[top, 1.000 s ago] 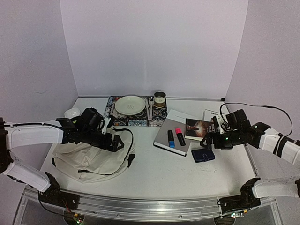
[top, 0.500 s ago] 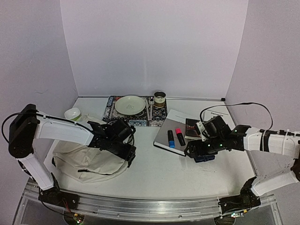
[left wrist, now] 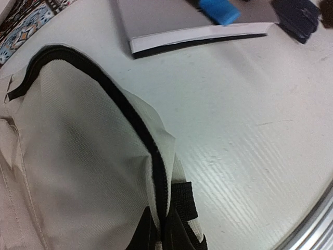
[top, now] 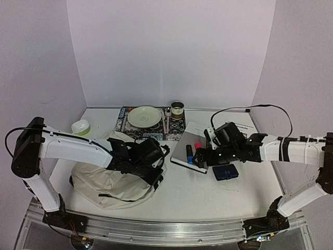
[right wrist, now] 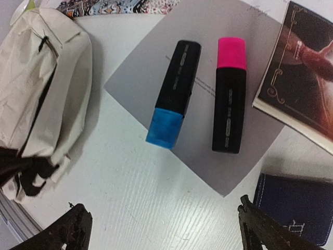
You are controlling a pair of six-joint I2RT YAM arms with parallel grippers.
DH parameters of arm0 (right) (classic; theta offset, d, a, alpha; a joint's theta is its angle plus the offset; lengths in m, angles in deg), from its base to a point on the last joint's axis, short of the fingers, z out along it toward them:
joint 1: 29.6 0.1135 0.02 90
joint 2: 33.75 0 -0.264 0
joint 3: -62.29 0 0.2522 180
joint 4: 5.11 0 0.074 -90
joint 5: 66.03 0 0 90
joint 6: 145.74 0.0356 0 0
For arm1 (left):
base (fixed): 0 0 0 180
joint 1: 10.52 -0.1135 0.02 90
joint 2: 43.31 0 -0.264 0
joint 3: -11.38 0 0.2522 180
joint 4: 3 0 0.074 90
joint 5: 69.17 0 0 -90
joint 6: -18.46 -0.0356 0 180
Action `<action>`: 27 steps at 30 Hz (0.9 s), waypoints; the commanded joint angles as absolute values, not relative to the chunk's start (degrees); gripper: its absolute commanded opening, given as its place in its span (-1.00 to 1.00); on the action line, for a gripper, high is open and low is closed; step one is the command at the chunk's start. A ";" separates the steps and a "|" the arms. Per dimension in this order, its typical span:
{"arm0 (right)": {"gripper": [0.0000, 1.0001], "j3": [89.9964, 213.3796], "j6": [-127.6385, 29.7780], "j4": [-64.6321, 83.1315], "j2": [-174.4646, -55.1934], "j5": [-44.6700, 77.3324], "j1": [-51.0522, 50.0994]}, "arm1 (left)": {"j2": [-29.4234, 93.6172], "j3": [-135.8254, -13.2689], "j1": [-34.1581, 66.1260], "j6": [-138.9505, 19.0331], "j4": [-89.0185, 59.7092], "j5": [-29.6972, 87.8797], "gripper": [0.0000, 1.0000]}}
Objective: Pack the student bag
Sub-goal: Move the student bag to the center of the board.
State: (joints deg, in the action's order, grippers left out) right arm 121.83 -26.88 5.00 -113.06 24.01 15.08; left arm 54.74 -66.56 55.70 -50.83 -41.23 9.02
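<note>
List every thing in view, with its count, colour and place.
student bag: 1, cream, black trim, front left
notebook: 1, grey, centre
blue-capped highlighter: 1, black, on notebook
pink-capped highlighter: 1, black, on notebook
book: 1, dark cover, right of notebook
wallet: 1, navy, in front of book
placemat: 1, patterned, back centre
plate: 1, pale, on placemat
tin: 1, dark, at placemat's back right corner
bowl: 1, white and green, back left
left gripper: 1, black, closed on bag's right edge
right gripper: 1, black, open above highlighters
</note>
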 commanded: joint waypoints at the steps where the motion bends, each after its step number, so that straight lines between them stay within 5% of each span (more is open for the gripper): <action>1: 0.97 126.67 -28.13 7.45 -112.36 27.31 15.22 | 50.31 -71.34 58.99 -53.77 -39.69 12.18 -1.00; 9: 0.96 130.43 -29.38 11.27 -114.45 28.16 15.13 | 49.27 -72.11 65.90 -56.33 -39.32 14.04 -0.87; 18: 0.96 137.79 -31.26 12.16 -123.87 19.36 15.14 | 42.34 -67.16 67.05 -53.68 -37.84 8.62 0.02; 27: 0.83 149.34 -33.49 12.50 -138.28 10.55 15.22 | 37.56 -60.06 55.79 -49.35 -35.68 6.68 0.25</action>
State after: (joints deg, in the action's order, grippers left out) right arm 144.11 -31.82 10.57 -133.77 15.65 15.08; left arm 39.01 -63.12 62.92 -52.08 -37.75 6.96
